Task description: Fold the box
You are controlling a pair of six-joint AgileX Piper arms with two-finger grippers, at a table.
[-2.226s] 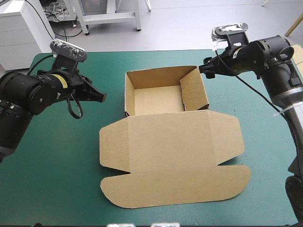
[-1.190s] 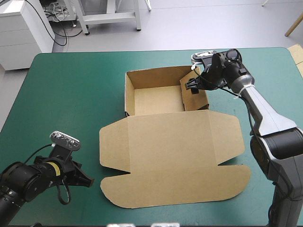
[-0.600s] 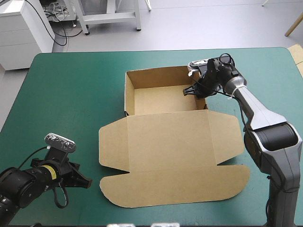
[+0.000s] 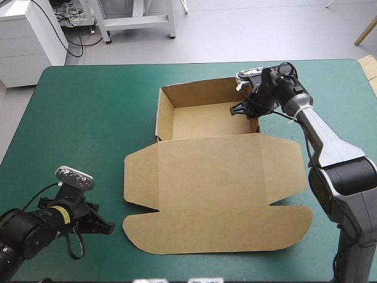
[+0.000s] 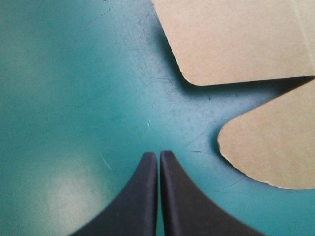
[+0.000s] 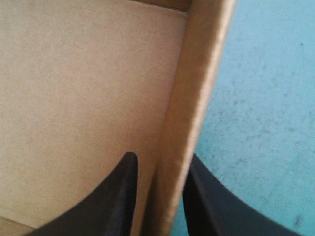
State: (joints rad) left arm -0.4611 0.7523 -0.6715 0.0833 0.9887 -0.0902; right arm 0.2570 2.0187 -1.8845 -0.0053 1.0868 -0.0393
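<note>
Right wrist view, right gripper [image 6: 162, 157] pinching box [image 6: 74, 73] wall (one finger inside), left gripper [image 5: 158, 153] fingers together, empty, above teal-green cover [image 5: 59, 98].

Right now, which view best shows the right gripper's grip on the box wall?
Right wrist view: the right gripper has one finger on each side of the box wall, partly open. High view shows it at the tray's right wall, fingers tiny. Left wrist view shows only lid flaps.
</note>
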